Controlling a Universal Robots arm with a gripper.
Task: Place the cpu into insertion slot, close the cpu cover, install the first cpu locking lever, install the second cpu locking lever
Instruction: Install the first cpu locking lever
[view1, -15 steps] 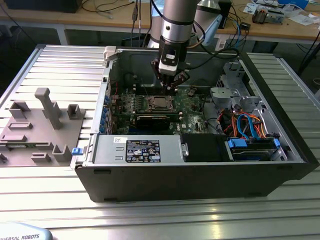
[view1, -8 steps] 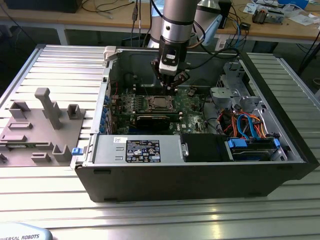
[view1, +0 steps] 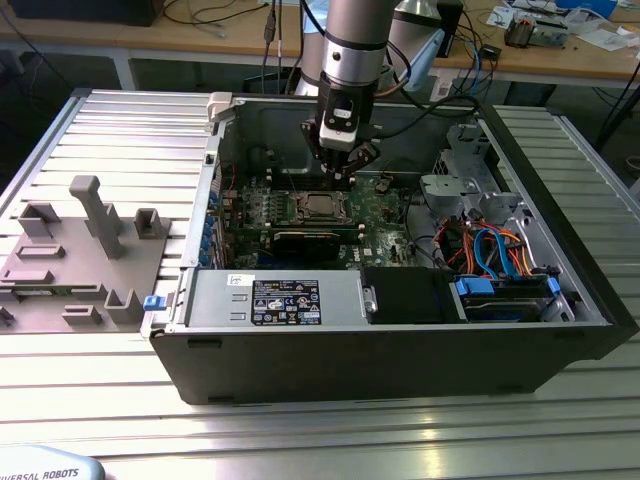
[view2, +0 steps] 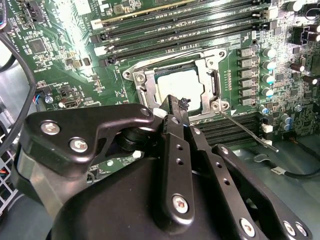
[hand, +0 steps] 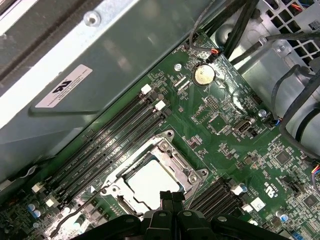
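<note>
The cpu lies flat in the insertion slot, its dull grey top showing through the window of the cpu cover. The cover appears to be folded down over it, so the first two steps look done. The levers are less settled. In the second wrist view one thin wire locking lever slants free from the socket's corner out over the neighbouring memory slots, not latched. I cannot tell how the other lever stands. My reading is that the task is roughly at its midpoint, with lever work left. The gripper hangs just above the socket, its fingers pressed together with nothing visible between them. In the first wrist view the tips sit just beside the cover's frame, and whether they touch it is unclear. The green motherboard, with its coin-cell battery, is mounted in an open computer case lying on its side. A labelled power supply and blue cables sit inside the case. The case rests on a ribbed aluminium desk, with a grey fixture block of pegs and pockets at the exterior view's left. Behind stands a second, wooden-topped desk strewn with cables and small gear.
</note>
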